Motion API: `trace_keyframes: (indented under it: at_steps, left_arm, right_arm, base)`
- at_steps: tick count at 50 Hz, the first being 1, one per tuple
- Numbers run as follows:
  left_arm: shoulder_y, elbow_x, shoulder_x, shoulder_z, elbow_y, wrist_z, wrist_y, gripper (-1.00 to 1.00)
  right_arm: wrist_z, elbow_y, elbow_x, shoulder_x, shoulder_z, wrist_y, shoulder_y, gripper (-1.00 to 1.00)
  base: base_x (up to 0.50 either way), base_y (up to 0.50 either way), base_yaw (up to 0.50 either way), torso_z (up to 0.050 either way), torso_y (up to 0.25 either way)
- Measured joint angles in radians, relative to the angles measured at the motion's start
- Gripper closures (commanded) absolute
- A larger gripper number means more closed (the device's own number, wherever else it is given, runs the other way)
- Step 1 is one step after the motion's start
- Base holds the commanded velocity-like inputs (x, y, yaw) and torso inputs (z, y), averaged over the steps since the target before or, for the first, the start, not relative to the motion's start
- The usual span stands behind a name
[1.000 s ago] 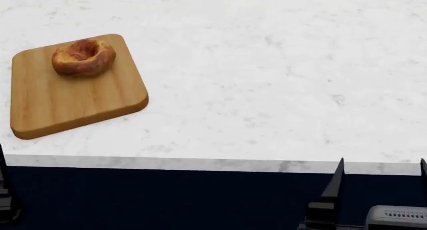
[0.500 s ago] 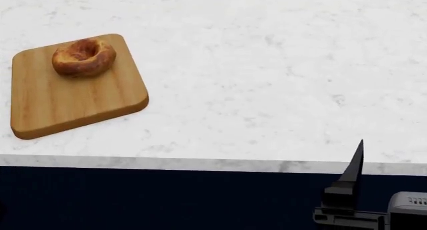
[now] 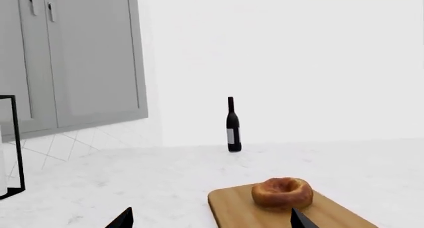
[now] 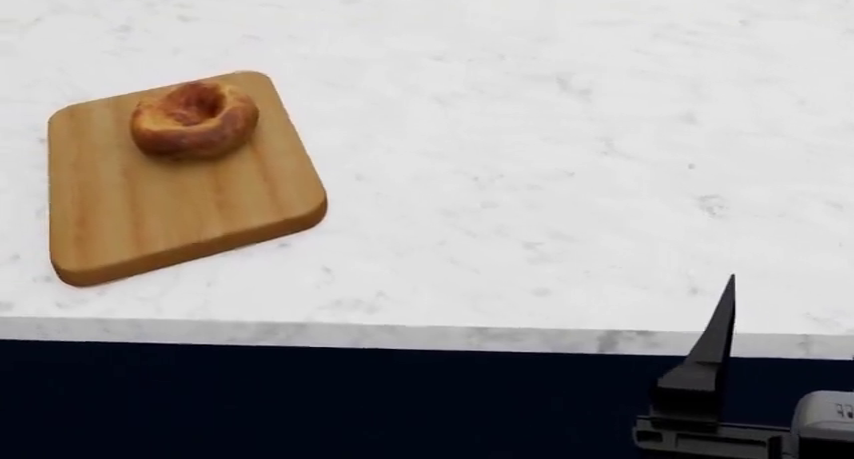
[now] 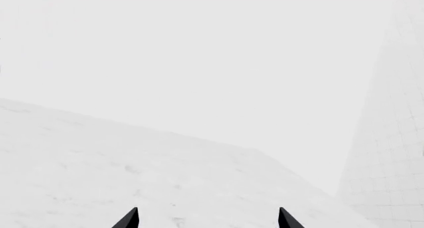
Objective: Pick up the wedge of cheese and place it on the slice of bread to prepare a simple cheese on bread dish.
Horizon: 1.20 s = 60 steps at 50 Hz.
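Observation:
The slice of bread (image 4: 195, 118) is a round golden-brown bun with a dark hollow centre. It lies at the far end of a wooden cutting board (image 4: 160, 209) on the left of the white marble counter. It also shows in the left wrist view (image 3: 282, 192), just beyond my left gripper (image 3: 210, 219), which is open and empty. My right gripper (image 5: 207, 219) is open and empty, over bare counter. In the head view only one of its black fingers (image 4: 714, 344) shows, at the counter's front edge on the right. The wedge of cheese is out of view.
The counter's front edge (image 4: 400, 334) runs across the head view, with a dark front below it. A dark wine bottle (image 3: 233, 126) stands at the back of the counter. Grey cabinets (image 3: 73, 59) and a black frame (image 3: 15, 143) are off to one side. A tiled wall (image 5: 390, 138) rises beyond the right gripper.
The head view has shifted, so the board and bread sit a little further right and lower. The right gripper's finger rose to the counter edge. The left arm left the head view.

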Motion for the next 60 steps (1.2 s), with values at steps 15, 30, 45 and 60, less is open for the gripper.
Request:
trace_keyframes:
  at_steps: [15,30,45,60]
  left_arm:
    - [-0.013,-0.004,-0.006,0.007,0.002,-0.006,-0.006,-1.0]
    - [-0.007,-0.007,-0.009,0.01,0.005,-0.011,-0.001,-1.0]
    - [-0.008,-0.01,-0.013,0.017,0.004,-0.015,0.0,-1.0]
    - [-0.011,-0.016,-0.015,0.021,0.004,-0.019,0.003,-1.0]
  right_arm:
    - [-0.006,0.006,0.011,0.004,0.003,-0.017,-0.004,-1.0]
    - [-0.006,0.011,0.018,0.004,0.004,-0.026,-0.014,-1.0]
    - [-0.004,0.013,0.025,0.007,0.008,-0.026,-0.017,-1.0]
    - [-0.001,0.011,0.028,0.011,0.002,-0.02,-0.013,-1.0]
  base:
    - [0.15,0.31,0.0,0.0,0.0]
    - [0.15,0.3,0.0,0.0,0.0]
    - [0.19,0.2,0.0,0.0,0.0]
    - [0.27,0.16,0.0,0.0,0.0]
